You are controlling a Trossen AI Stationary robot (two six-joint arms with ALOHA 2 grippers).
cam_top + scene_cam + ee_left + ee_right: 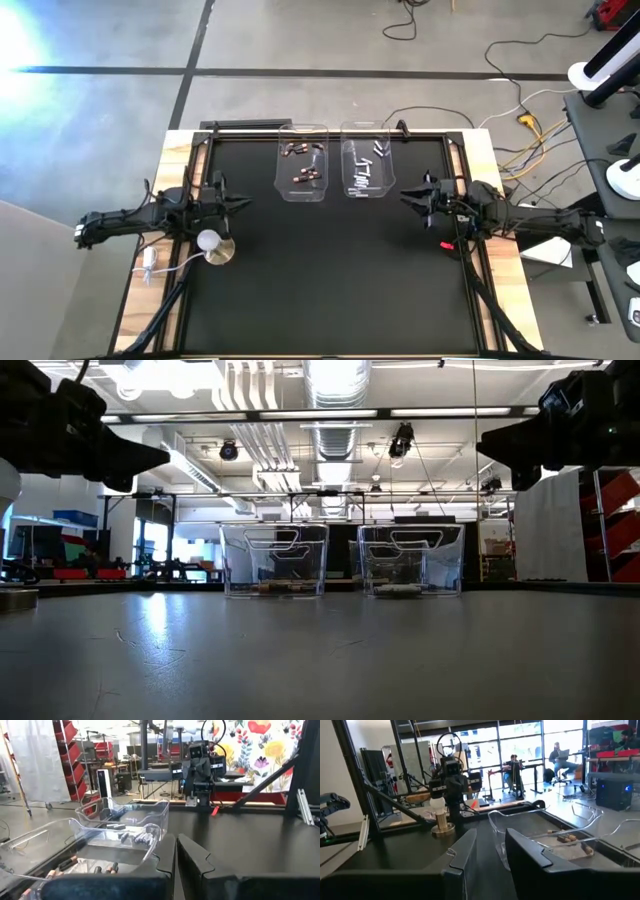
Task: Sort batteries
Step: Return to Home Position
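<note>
Two clear bins stand side by side at the table's far middle. The left bin [302, 162] has dark, copper-tinted batteries [305, 175] lying on its floor. The right bin [366, 165] has silvery batteries [362, 170] lying on its floor. My left gripper [243, 204] [176, 840] hangs level above the table, left of the bins. It points toward them and is shut on nothing. My right gripper [405, 195] [490, 834] hangs level to the right of the bins, pointing at them. Its fingers stand apart with nothing between them.
A white knob on a round base [210, 243] stands on the table near my left arm, with a white cable beside it. A small red object [447, 243] lies under my right arm. Black rails [330, 130] edge the mat. People sit in the room beyond [512, 767].
</note>
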